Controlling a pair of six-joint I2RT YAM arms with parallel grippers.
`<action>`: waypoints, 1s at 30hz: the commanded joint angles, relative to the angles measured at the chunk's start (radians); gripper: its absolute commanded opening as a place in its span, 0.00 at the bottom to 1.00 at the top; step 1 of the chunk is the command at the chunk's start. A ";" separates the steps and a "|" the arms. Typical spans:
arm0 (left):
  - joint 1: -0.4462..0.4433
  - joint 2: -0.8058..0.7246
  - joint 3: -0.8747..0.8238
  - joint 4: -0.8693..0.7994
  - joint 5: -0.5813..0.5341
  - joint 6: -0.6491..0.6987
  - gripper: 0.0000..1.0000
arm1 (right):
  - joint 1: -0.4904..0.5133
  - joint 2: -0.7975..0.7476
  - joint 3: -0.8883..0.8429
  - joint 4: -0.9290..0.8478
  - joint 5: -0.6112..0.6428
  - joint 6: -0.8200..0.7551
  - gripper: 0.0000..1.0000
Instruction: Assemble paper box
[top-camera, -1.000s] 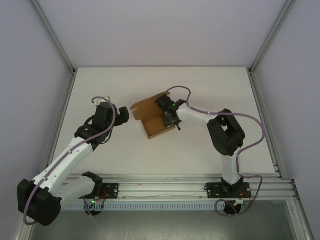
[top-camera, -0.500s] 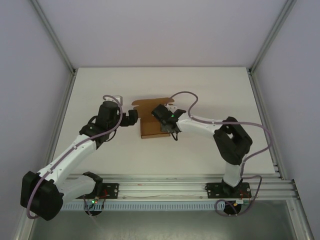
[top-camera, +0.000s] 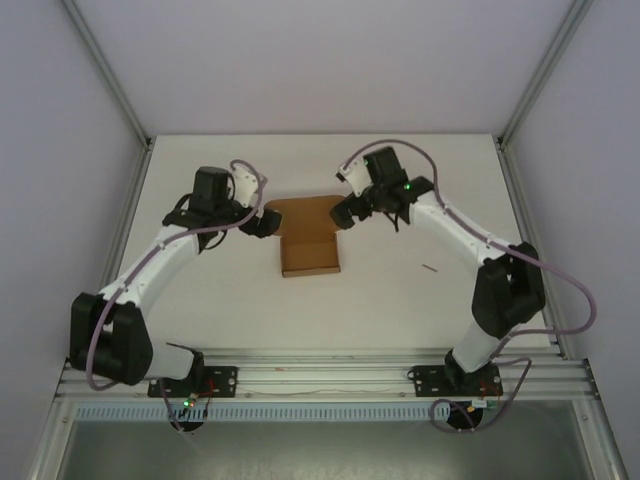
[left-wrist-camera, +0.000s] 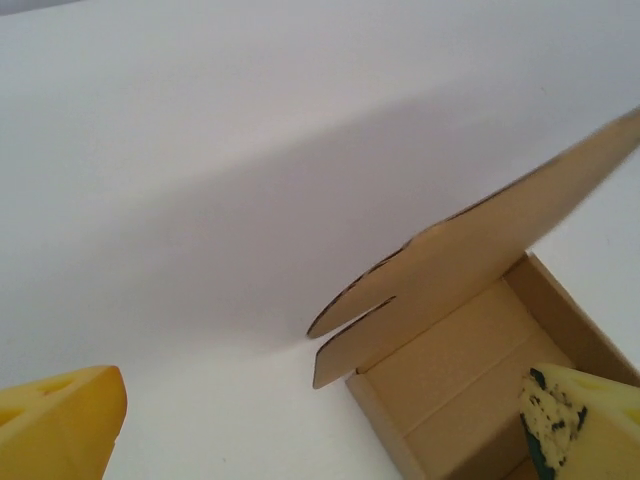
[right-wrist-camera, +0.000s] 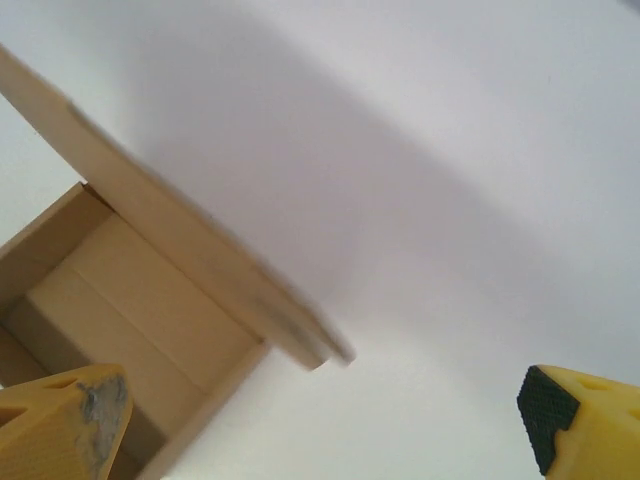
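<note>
In the top view we see the paper box (top-camera: 309, 256) at the middle of the table (top-camera: 430, 180). Its tray is open upward and its lid flap rises from the far edge. Half a second ago the right gripper (top-camera: 345, 213) was over the tray's right wall. It has since pulled back to the lid's far right corner, and its arm reaches out farther. The left gripper (top-camera: 262, 222) has gone from the tray's left side up to the lid's far left corner. The box has kept its place. We cannot tell here whether either gripper touches the lid.

In the left wrist view, the left gripper (left-wrist-camera: 322, 405) is spread wide. One yellow finger is over bare table and the other is above the tray's inside. The lid slants up past them, its tabs pointing left.

In the right wrist view, the right gripper (right-wrist-camera: 320, 400) is also spread wide. One finger is over the tray, the other over the table, and the blurred lid edge crosses above.
</note>
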 joint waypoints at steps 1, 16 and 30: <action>-0.001 0.091 0.116 -0.166 0.087 0.250 1.00 | -0.024 0.105 0.137 -0.209 -0.149 -0.357 1.00; -0.008 0.397 0.450 -0.505 -0.011 0.368 0.22 | -0.042 0.471 0.624 -0.688 -0.175 -0.539 0.32; -0.098 0.327 0.392 -0.288 -0.187 0.065 0.00 | -0.011 0.365 0.527 -0.438 -0.014 0.008 0.00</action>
